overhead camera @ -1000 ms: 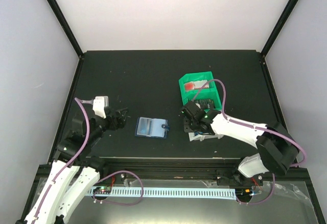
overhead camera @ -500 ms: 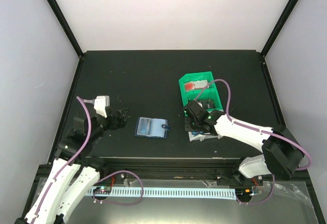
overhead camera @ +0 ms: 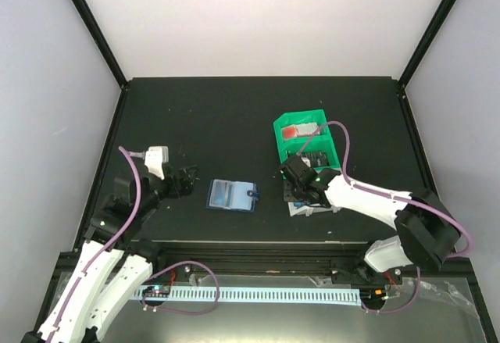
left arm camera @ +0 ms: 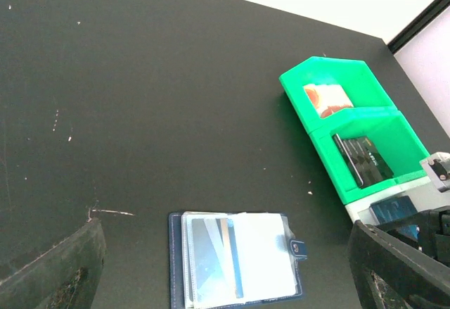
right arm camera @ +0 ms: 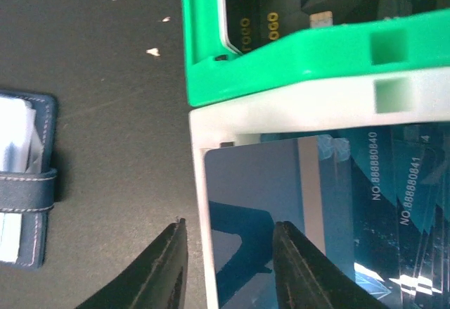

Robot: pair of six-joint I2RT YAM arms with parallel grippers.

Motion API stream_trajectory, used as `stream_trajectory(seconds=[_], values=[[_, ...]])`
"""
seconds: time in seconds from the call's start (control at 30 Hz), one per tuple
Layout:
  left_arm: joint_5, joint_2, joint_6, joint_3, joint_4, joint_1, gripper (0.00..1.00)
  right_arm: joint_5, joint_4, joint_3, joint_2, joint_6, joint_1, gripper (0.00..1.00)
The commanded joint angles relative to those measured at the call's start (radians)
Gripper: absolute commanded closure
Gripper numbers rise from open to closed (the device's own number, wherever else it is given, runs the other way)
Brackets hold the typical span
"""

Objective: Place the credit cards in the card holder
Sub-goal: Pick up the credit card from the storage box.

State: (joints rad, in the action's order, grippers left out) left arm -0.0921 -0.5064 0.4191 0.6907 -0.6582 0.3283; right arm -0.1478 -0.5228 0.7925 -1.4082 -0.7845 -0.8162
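Note:
The card holder point(overhead camera: 231, 195) lies open on the black table, its clear sleeves showing and one card point(left arm camera: 211, 260) tucked in the left sleeve. Seen from the left wrist, the card holder point(left arm camera: 235, 263) is just ahead of my left gripper point(left arm camera: 225, 235), which stands wide open and empty. Blue credit cards point(right arm camera: 281, 196) are stacked in the white bin point(right arm camera: 198, 182). My right gripper point(right arm camera: 230, 226) hovers over that bin's left wall with its jaws partly open. One fingertip point(right arm camera: 176, 253) is outside the wall and the other is over the top card. Nothing is gripped.
A green bin point(overhead camera: 301, 119) joins the white bin point(overhead camera: 312, 210) on its far side. It holds an orange card point(left arm camera: 327, 99) in the far compartment and a dark card point(left arm camera: 362, 158) in the nearer one. The holder's snap tab point(right arm camera: 28, 189) lies left of the right gripper.
My right gripper's jaws have narrowed, and it has shifted slightly over the white bin. The left arm and the card holder have hardly moved.

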Motion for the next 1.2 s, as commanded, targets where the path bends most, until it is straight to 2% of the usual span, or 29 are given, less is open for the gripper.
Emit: stream_trajectory(seconds=[0.0, 0.17, 0.33, 0.53, 0.87, 1.0, 1.17], values=[[0.006, -0.008, -0.003, 0.003, -0.009, -0.006, 0.04, -0.032, -0.013, 0.011, -0.028, 0.011, 0.003, 0.62], [0.007, -0.011, -0.003, 0.003, -0.008, -0.006, 0.04, -0.05, -0.012, 0.017, -0.036, 0.021, 0.004, 0.54], [0.006, -0.011, -0.004, 0.003, -0.01, -0.006, 0.04, -0.036, -0.011, 0.029, -0.073, 0.034, 0.003, 0.53], [0.008, -0.013, -0.004, 0.003, -0.011, -0.006, 0.04, -0.005, 0.01, 0.027, -0.076, 0.033, 0.003, 0.65], [0.006, -0.019, -0.001, 0.001, -0.009, -0.006, 0.04, 0.027, 0.016, 0.016, -0.014, 0.026, 0.003, 0.66], [0.005, -0.024, 0.001, 0.0, -0.007, -0.006, 0.04, 0.032, 0.018, 0.016, -0.016, 0.021, 0.003, 0.71], [0.001, -0.032, 0.003, -0.001, -0.006, -0.006, 0.04, 0.026, 0.014, 0.016, -0.011, 0.015, 0.003, 0.71]])
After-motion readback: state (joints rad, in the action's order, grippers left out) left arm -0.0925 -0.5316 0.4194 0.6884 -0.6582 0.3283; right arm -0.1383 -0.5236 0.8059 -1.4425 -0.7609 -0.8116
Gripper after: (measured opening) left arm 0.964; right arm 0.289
